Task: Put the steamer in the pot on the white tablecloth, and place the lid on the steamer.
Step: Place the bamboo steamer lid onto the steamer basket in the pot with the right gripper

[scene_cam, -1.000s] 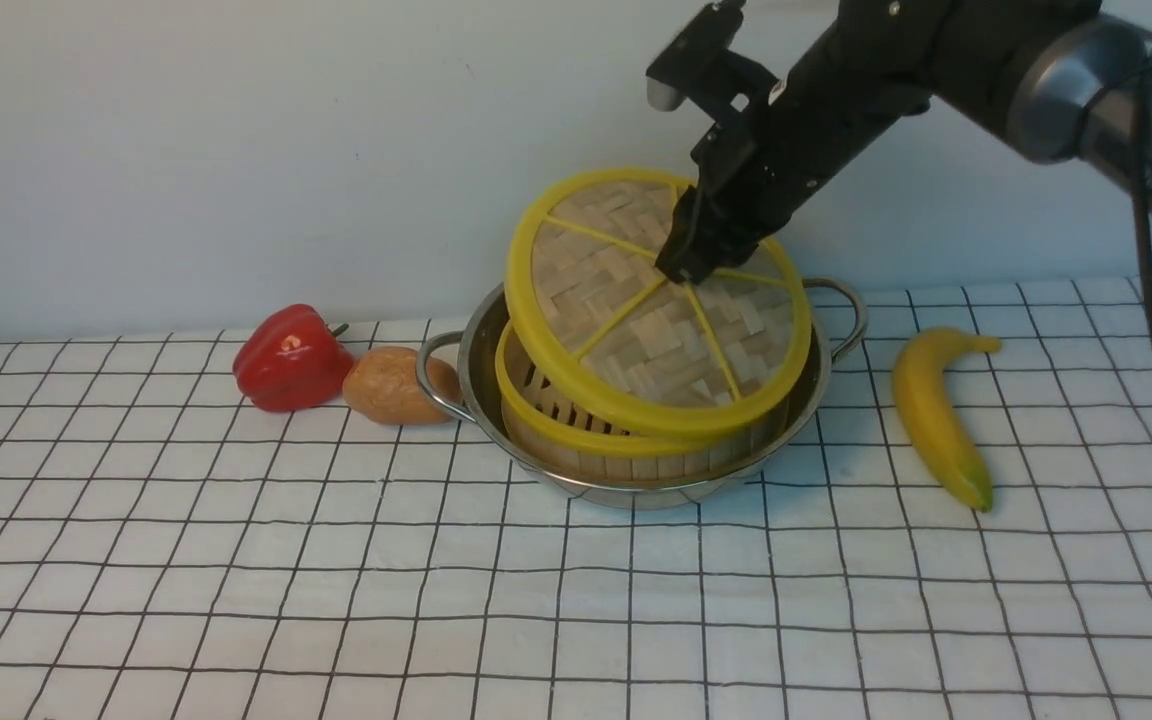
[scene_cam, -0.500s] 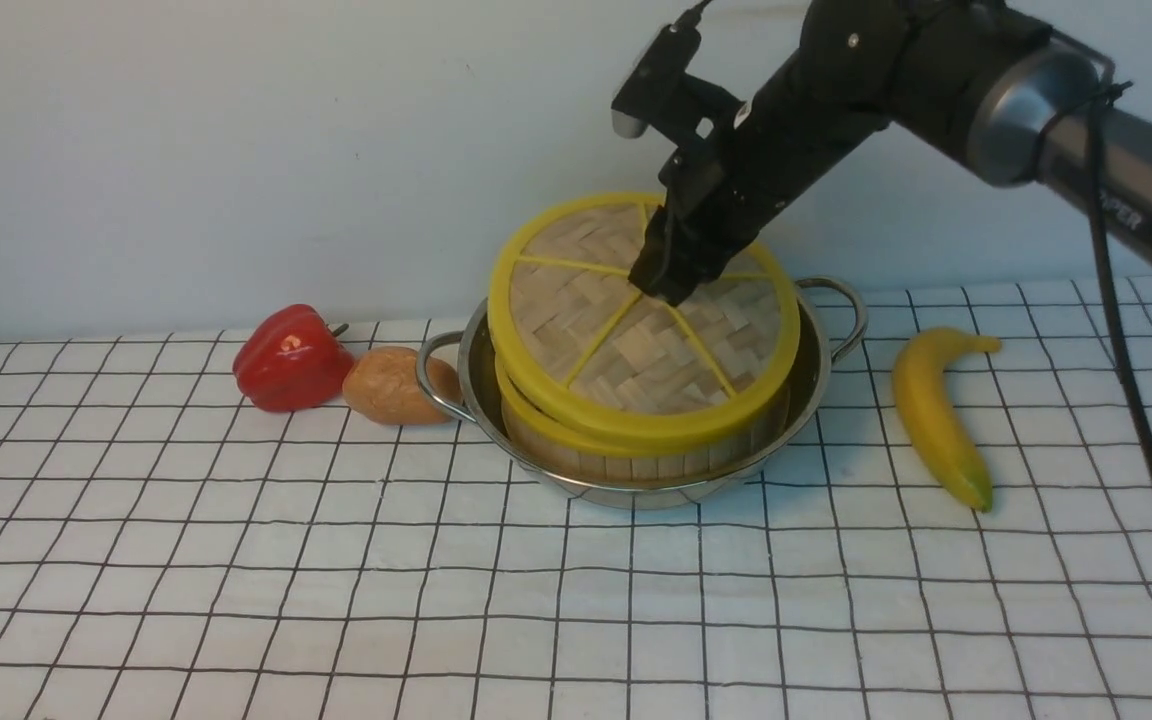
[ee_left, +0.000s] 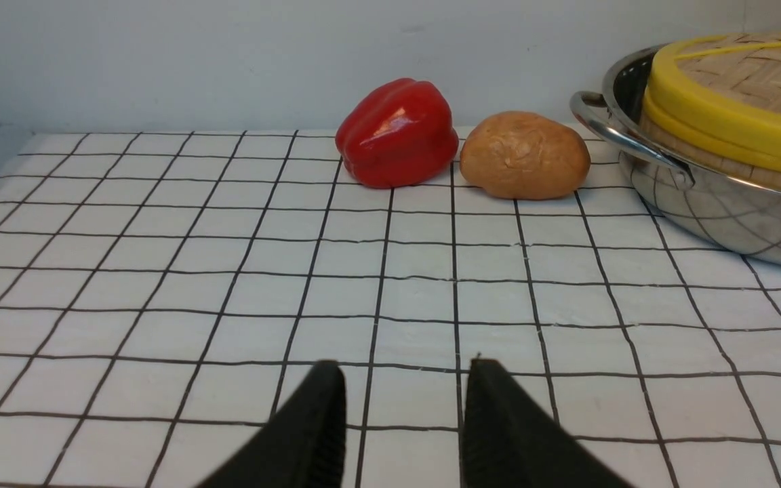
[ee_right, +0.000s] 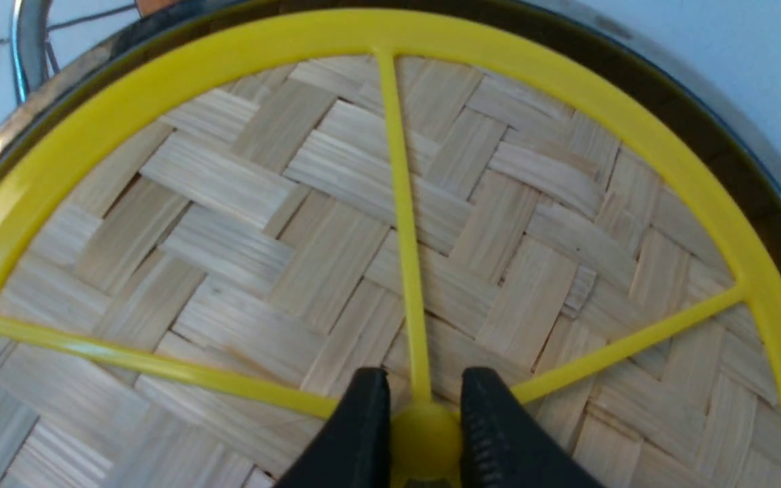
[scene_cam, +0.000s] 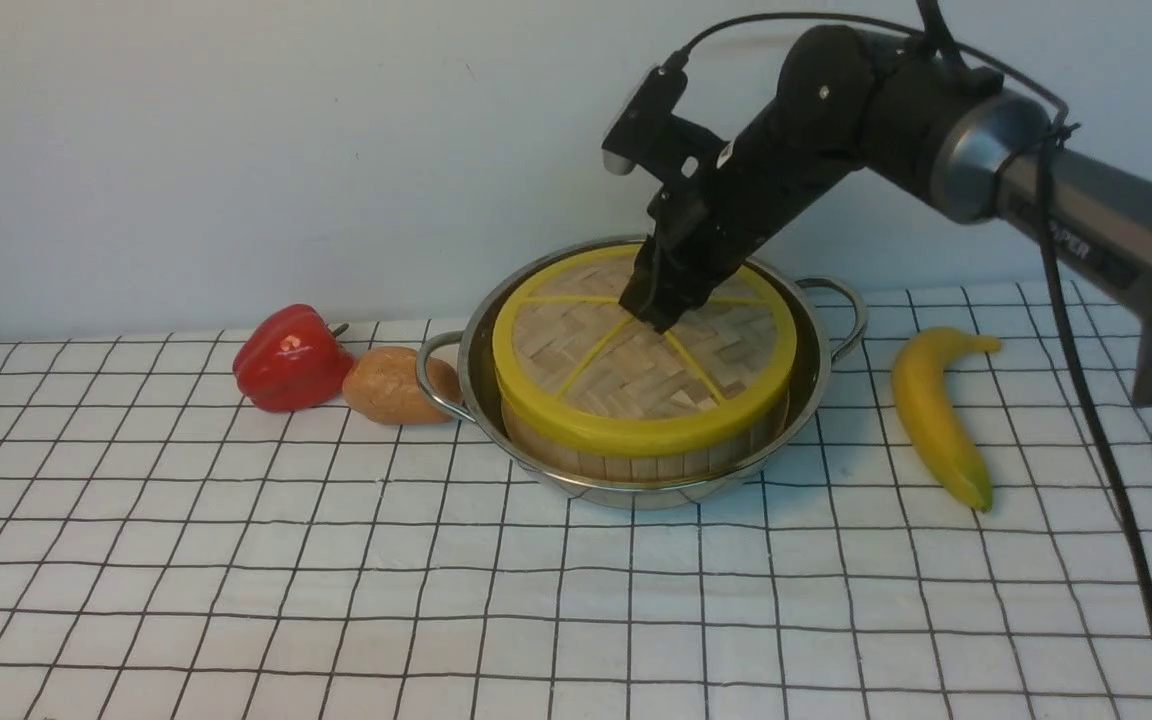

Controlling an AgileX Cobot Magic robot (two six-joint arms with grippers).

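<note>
so the lid [scene_cam: 641, 360] is now laid flat on the steamer [scene_cam: 636, 455], where a second ago it was being held tilted above it with one edge up. from the front the yellow rims are seen lined up, and no gap is left showing. the steamer is seated inside the pot [scene_cam: 636, 492], which is stood on the white tablecloth [scene_cam: 336, 580] between a potato [scene_cam: 391, 385] and a banana [scene_cam: 936, 420], with a red bell pepper [scene_cam: 288, 358] just beyond the potato.

the small yellow knob [ee_right: 424, 434] is still pinched by the right tool [ee_right: 423, 379], jaws closed down narrow on it, so the lid hasn't been let go yet. the left tool [ee_left: 407, 369] is parked low over the cloth, well apart from the pot, jaws parted a bit with nothing held.

both placements look basically done. what's probably left is for the knob to be released and the arm lifted straight up, so the lid isn't dragged off centre.
</note>
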